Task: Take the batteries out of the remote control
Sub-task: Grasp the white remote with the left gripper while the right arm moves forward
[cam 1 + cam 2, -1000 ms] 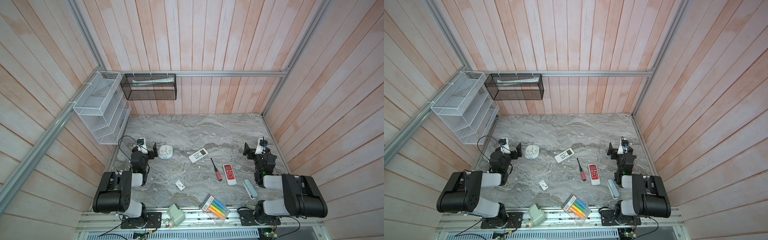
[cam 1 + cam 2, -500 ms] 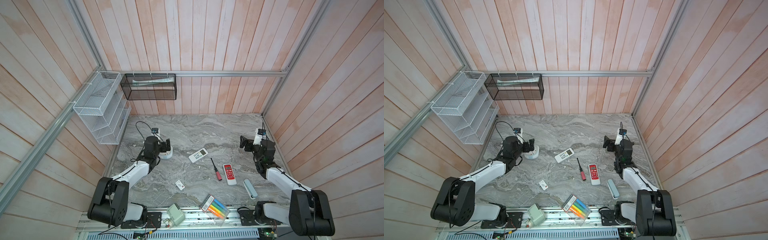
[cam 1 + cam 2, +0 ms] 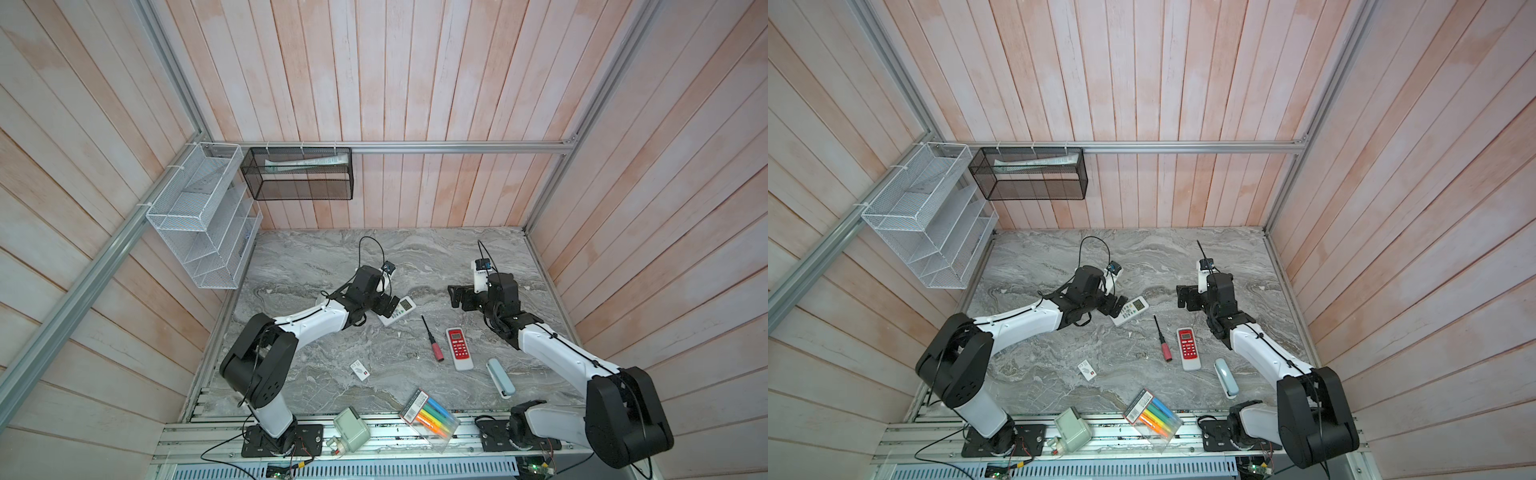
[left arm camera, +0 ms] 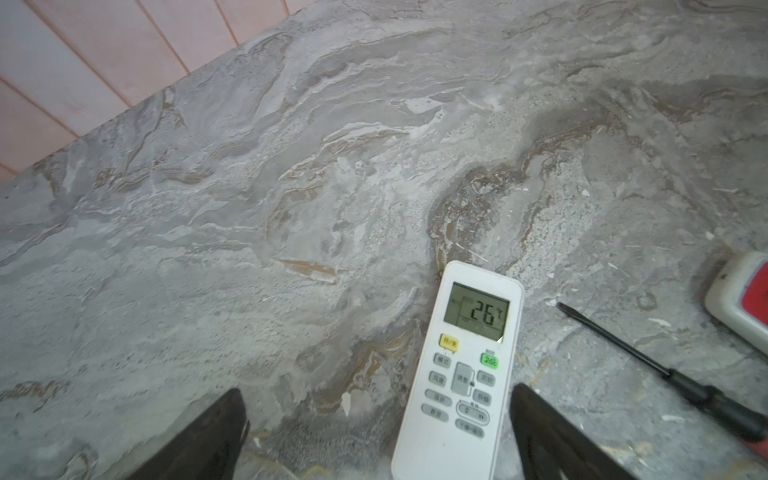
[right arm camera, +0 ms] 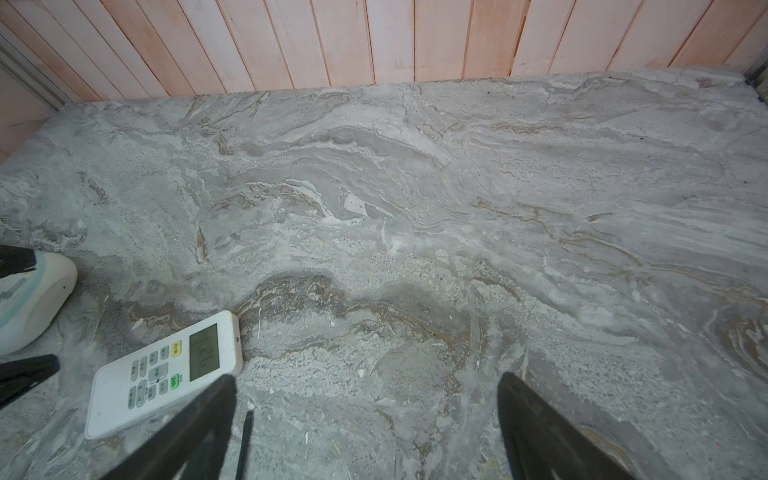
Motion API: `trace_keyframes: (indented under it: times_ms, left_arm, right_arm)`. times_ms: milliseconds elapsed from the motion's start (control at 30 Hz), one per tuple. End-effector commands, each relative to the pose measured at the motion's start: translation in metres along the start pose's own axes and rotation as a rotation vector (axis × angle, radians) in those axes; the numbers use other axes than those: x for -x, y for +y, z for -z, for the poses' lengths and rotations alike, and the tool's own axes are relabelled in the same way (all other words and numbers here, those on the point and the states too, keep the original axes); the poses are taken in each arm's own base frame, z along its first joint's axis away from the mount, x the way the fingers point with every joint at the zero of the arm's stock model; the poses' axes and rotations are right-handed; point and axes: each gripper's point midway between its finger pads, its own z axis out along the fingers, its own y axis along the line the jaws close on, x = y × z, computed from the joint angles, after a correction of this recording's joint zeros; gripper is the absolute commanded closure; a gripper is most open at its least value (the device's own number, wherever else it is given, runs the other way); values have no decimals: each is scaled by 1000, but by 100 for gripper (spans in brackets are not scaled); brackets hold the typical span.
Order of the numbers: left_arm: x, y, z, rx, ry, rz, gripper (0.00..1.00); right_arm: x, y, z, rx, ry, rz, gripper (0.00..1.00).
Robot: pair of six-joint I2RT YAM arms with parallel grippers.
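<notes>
A white remote control (image 3: 398, 309) (image 4: 461, 374) with a lit display lies face up mid-table. My left gripper (image 3: 386, 306) (image 4: 378, 399) hovers open over its lower end, and the remote sits between the fingers close to one of them. A second remote control (image 3: 459, 348) (image 3: 1188, 347), red-faced, lies to the right, also face up. My right gripper (image 3: 457, 297) (image 5: 368, 380) hangs open above bare table, beyond the red remote. No batteries are in view.
A red-handled screwdriver (image 3: 432, 343) (image 4: 665, 374) lies between the two remotes. A pale blue case (image 3: 500, 378), a marker pack (image 3: 430, 419), a small card (image 3: 359, 370) and a grey-green device (image 3: 351, 428) sit near the front. A white round object (image 5: 29, 299) lies by the left gripper. Wire racks (image 3: 199, 220) hang on the wall.
Both arms have unfolded from the front corners toward the table's middle. The left gripper has come over the white remote. The right gripper has moved inward. Both stayed open.
</notes>
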Motion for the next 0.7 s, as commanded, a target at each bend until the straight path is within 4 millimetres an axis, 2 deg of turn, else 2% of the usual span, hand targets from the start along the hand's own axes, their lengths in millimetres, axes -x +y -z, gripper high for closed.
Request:
trace_keyframes:
  times_ms: [0, 133, 333, 667]
  left_arm:
    - [-16, -19, -16, -80, 136, -79, 0]
    - [-20, -30, -30, -136, 221, -105, 0]
    - [-24, -44, -36, -227, 311, -115, 1]
    - [-41, -40, -55, -214, 454, -158, 3]
  right_arm:
    - [-9, 4, -2, 18, 58, 9, 2]
    - [-13, 3, -2, 17, 69, 18, 2]
    - [-17, 3, 0, 19, 63, 19, 2]
    - [-19, 5, 1, 37, 54, 11, 2]
